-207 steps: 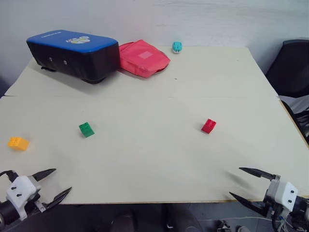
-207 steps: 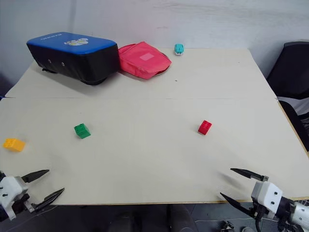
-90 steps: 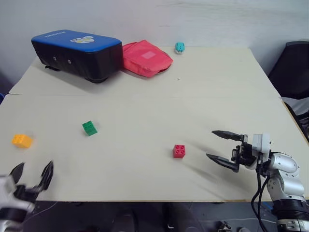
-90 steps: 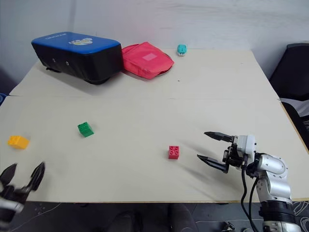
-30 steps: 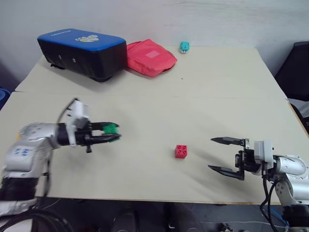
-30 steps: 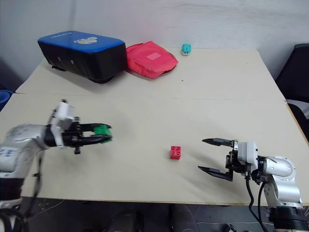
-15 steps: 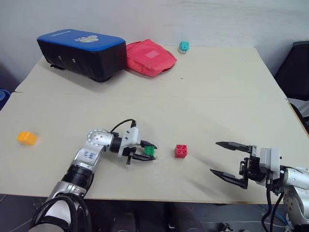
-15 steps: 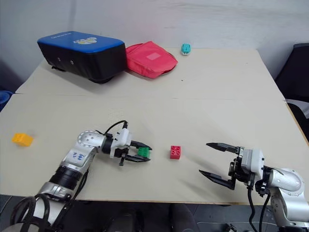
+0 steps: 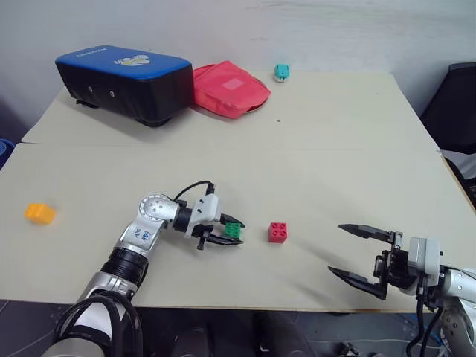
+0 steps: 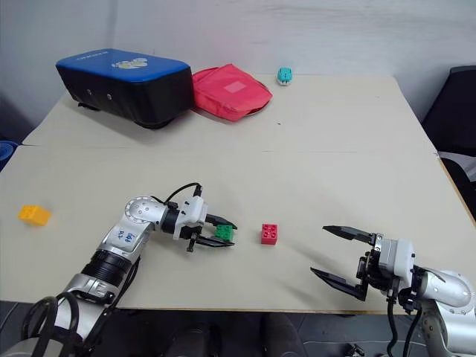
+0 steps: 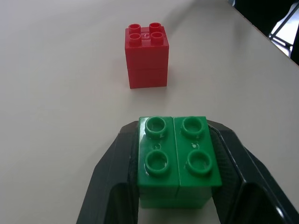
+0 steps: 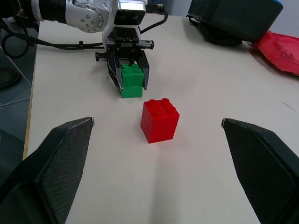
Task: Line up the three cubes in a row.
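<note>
Bare table [image 9: 312, 149] lies ahead; my left gripper [image 9: 229, 231] clamps the green cube [image 9: 233, 230] beside the red cube [image 9: 279, 232], right gripper [image 9: 363, 253] spread wide.

— What's the surface like?
— A pale cream table [image 9: 335, 149], with a thin seam running across it toward the far half.
— And what sits on it?
— At the far left, a blue-topped black case [image 9: 119, 82], with a red pouch [image 9: 229, 89] touching its side. A small teal toy [image 9: 281, 71] stands near the far edge.
— Closer in?
— A red brick [image 9: 279, 232] near the middle, studs up. A green brick [image 9: 233, 230] is just beside it, apart from it. An orange-yellow brick [image 9: 39, 213] lies well off to the left.
</note>
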Action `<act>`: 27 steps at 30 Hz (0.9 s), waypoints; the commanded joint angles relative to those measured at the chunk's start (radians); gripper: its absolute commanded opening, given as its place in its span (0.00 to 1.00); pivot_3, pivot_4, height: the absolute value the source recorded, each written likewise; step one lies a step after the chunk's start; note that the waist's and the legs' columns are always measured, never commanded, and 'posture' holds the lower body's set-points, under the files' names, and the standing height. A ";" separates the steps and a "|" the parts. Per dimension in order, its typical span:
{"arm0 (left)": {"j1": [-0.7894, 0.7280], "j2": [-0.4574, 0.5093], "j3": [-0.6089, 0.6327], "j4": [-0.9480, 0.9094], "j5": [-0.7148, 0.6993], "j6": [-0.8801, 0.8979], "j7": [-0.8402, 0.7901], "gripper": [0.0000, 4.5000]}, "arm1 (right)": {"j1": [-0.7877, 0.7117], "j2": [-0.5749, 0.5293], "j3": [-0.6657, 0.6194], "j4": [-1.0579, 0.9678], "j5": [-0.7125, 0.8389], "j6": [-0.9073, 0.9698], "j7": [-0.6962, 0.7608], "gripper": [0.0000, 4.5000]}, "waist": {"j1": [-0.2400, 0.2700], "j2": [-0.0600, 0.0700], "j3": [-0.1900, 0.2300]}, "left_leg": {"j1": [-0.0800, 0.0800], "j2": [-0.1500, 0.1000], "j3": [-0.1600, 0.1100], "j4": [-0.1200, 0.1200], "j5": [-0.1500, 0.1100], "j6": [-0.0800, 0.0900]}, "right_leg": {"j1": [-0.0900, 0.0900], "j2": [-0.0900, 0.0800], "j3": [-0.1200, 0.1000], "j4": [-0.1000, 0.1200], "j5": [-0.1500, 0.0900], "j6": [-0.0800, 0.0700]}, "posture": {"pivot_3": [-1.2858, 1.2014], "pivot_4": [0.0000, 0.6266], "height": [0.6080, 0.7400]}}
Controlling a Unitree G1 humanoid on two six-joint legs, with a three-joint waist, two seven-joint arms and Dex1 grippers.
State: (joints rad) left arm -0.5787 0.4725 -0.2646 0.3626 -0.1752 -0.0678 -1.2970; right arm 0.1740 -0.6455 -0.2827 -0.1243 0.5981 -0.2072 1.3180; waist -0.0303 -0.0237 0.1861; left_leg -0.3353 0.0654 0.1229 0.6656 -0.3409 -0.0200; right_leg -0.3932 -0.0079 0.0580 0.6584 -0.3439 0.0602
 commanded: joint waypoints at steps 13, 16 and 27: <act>0.016 0.061 0.004 -0.033 0.027 0.096 0.029 0.41 | -0.011 0.028 0.012 0.010 0.000 -0.038 0.014 1.00 | -0.004 0.000 0.000 | 0.000 0.000 0.000 -0.001 0.000 -0.001 | 0.000 0.000 0.000 0.001 0.000 0.000 | 0.52 0.24 1.00; 0.015 0.059 0.016 -0.067 -0.004 0.140 0.013 0.61 | -0.019 0.023 0.017 -0.014 0.001 -0.018 -0.006 1.00 | -0.004 0.000 0.000 | 0.000 0.000 0.000 -0.001 0.000 -0.001 | -0.001 0.000 0.000 0.001 0.000 0.000 | 0.52 0.24 1.00; 0.135 0.134 0.140 -0.128 -0.066 0.068 -0.008 0.86 | -0.037 0.016 0.036 -0.030 -0.006 0.009 -0.026 1.00 | -0.002 0.000 0.000 | -0.001 0.001 0.000 -0.001 0.000 -0.001 | -0.002 0.000 0.000 0.000 0.000 0.000 | 0.52 0.24 1.00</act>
State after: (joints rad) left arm -0.4816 0.5679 -0.1652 0.2736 -0.2140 0.0213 -1.2789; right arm 0.1417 -0.6203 -0.2422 -0.1310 0.5829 -0.1953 1.2931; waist -0.0319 -0.0234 0.1859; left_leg -0.3365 0.0660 0.1229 0.6644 -0.3406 -0.0208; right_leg -0.3952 -0.0081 0.0579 0.6588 -0.3441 0.0598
